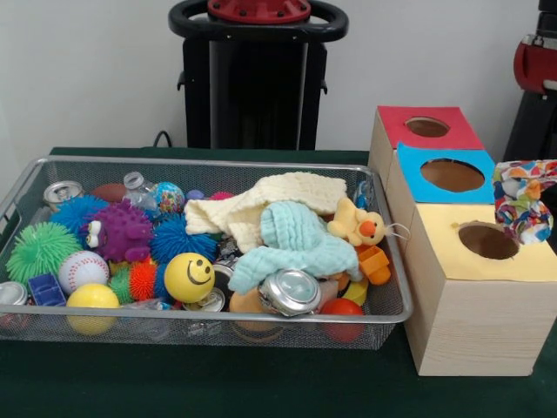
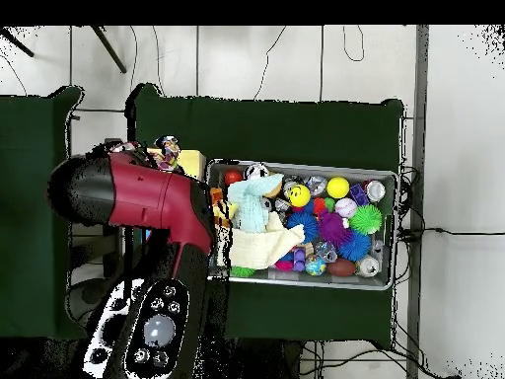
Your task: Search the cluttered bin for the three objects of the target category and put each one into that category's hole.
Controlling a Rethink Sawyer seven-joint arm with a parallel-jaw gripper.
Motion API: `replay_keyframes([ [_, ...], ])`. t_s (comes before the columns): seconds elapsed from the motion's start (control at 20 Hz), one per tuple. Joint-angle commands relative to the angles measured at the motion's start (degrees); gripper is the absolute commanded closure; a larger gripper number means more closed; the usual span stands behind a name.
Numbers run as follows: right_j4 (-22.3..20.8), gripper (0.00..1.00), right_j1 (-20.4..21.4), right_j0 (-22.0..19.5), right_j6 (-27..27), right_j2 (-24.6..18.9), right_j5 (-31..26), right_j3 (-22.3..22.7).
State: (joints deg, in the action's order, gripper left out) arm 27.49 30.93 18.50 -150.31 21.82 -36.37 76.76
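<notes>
A whitish fabric piece [image 1: 522,198] with red, blue, yellow and green blotches hangs in the air at the right edge, just above and right of the round hole [image 1: 487,241] in the pale yellow panel of the largest wood box [image 1: 474,326]. My gripper [image 1: 546,172] is mostly hidden behind the fabric and is shut on its top. In the overhead view the fabric [image 2: 168,148] shows past the red arm [image 2: 138,197]. The wire mesh bin [image 1: 200,162] lies left of the boxes. No other blotched piece shows in it.
The bin holds a cream cloth [image 1: 261,205], a mint cloth [image 1: 296,239], a purple monster [image 1: 117,231], spiky balls, a yellow smiley ball [image 1: 189,277], cans and a duck toy [image 1: 359,225]. Blue-panelled [image 1: 448,176] and red-panelled [image 1: 426,127] boxes stand behind the yellow one.
</notes>
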Motion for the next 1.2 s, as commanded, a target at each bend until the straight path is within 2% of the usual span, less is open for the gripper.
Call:
replay_keyframes([
  [0.05, 1.2, 1.00, -1.1, -1.1, -10.0, -4.6, -5.5, 7.4],
  [0.5, 1.2, 1.00, -0.9, -1.9, -8.5, -5.4, -3.1, 9.8],
  [1.2, 1.2, 1.00, 0.2, -2.9, -6.8, -6.6, -3.3, 14.3],
])
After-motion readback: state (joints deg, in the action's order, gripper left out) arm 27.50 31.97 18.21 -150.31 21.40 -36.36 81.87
